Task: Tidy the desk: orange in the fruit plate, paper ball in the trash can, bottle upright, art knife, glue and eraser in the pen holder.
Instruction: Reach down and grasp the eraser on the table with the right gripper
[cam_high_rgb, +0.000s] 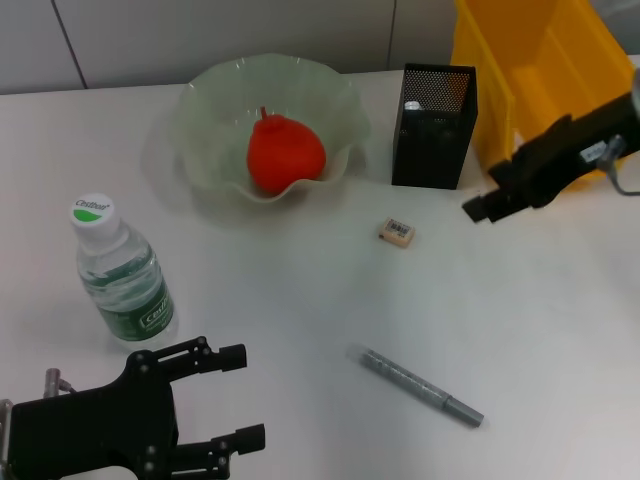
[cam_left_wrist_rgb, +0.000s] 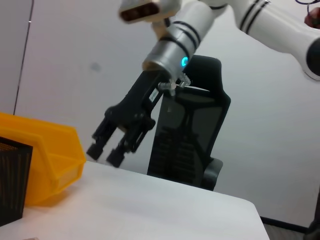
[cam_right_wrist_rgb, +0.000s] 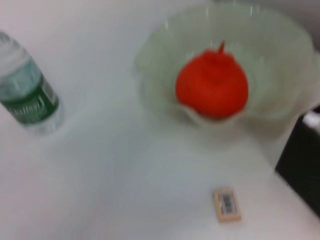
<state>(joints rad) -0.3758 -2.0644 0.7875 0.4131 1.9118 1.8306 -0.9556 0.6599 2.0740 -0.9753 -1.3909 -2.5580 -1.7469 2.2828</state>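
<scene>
on white desk, eraser, bottle

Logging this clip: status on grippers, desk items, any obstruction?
Right gripper open, raised near yellow bin. Left gripper open, parked low beside upright bottle. Orange in plate; eraser, knife on desk. Nothing blocking.

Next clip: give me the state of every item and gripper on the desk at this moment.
orange: in the fruit plate
bottle: upright, capped
eraser: loose on the desk
art knife: lying flat on the desk
pen holder: upright
left gripper: open, low near the bottle
right gripper: raised beside the yellow bin
</scene>
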